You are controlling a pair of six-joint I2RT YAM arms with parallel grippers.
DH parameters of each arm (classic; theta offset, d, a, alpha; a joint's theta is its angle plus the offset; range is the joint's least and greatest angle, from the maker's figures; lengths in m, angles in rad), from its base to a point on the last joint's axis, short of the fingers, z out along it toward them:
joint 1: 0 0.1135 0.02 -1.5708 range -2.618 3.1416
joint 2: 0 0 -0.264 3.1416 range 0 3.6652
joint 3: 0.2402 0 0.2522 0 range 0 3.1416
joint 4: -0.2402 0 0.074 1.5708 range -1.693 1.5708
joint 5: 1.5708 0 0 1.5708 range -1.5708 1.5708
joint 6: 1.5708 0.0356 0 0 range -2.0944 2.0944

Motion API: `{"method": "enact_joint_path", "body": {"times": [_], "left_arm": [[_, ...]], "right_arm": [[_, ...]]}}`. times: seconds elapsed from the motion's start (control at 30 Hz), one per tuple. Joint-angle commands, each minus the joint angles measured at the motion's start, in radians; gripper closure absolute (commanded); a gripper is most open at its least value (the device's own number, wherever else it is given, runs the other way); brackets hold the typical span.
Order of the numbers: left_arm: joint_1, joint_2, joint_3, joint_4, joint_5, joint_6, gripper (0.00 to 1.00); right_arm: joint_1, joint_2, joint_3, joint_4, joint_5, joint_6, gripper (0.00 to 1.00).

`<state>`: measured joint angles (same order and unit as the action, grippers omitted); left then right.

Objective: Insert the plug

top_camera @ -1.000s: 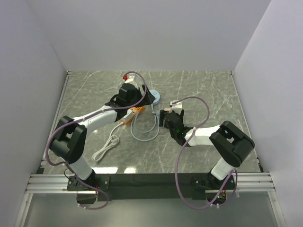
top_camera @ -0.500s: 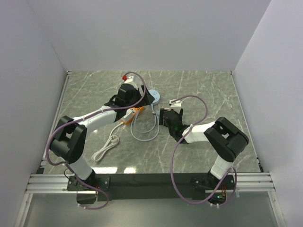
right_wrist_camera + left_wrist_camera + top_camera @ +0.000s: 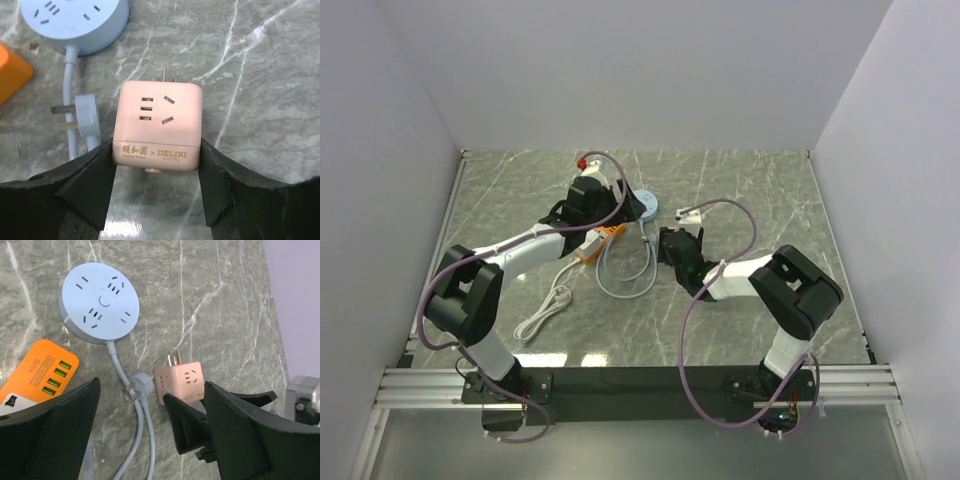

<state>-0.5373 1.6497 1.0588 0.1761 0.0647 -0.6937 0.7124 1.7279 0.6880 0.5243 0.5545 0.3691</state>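
1. Insertion looks not yet done: on the surface (image 3: 225, 300), every slot of the one round hub (image 3: 99, 302) is bare.
2. One orange strip (image 3: 45, 372) lies below-left of the hub.
3. One pink cube (image 3: 157, 125) sits below-right of the hub, clamped in the right jaws. The left jaws hang wide and empty above.
4. One grey plug (image 3: 140, 386) lies loose just below the hub, prongs free; seating it remains.

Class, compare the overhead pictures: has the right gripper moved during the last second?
Yes. The right gripper, closed on the pink adapter, has edged slightly left and farther from the bases, toward the round blue socket, which has not shifted.
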Motion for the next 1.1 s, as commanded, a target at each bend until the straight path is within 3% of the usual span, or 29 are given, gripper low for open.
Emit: {"method": "enact_joint_path", "body": {"times": [0.0,0.13,0.27,0.47,0.6,0.8,1.07], "left_arm": [[0.014,-0.071,-0.022,0.039,0.015,0.026,0.10],[0.040,-0.119,-0.062,0.063,0.021,0.057,0.10],[0.083,-0.137,-0.092,0.106,0.087,0.094,0.10],[0.105,-0.085,-0.042,0.088,0.133,0.195,0.11],[0.111,-0.056,-0.008,0.082,0.130,0.252,0.12],[0.109,-0.192,-0.190,0.285,0.248,0.341,0.13],[0.083,-0.321,-0.344,0.381,0.273,0.448,0.13]], "right_arm": [[-0.010,-0.106,0.028,-0.030,-0.002,-0.038,0.56],[-0.022,-0.244,0.100,-0.214,-0.100,-0.125,0.58],[-0.044,-0.396,0.229,-0.506,-0.217,-0.160,0.58],[-0.119,-0.468,0.437,-0.821,-0.421,-0.182,0.58],[-0.189,-0.456,0.544,-0.908,-0.654,-0.200,0.57],[-0.225,-0.409,0.605,-0.968,-0.905,-0.243,0.57],[-0.324,-0.233,0.675,-1.062,-1.145,-0.334,0.61]]}}
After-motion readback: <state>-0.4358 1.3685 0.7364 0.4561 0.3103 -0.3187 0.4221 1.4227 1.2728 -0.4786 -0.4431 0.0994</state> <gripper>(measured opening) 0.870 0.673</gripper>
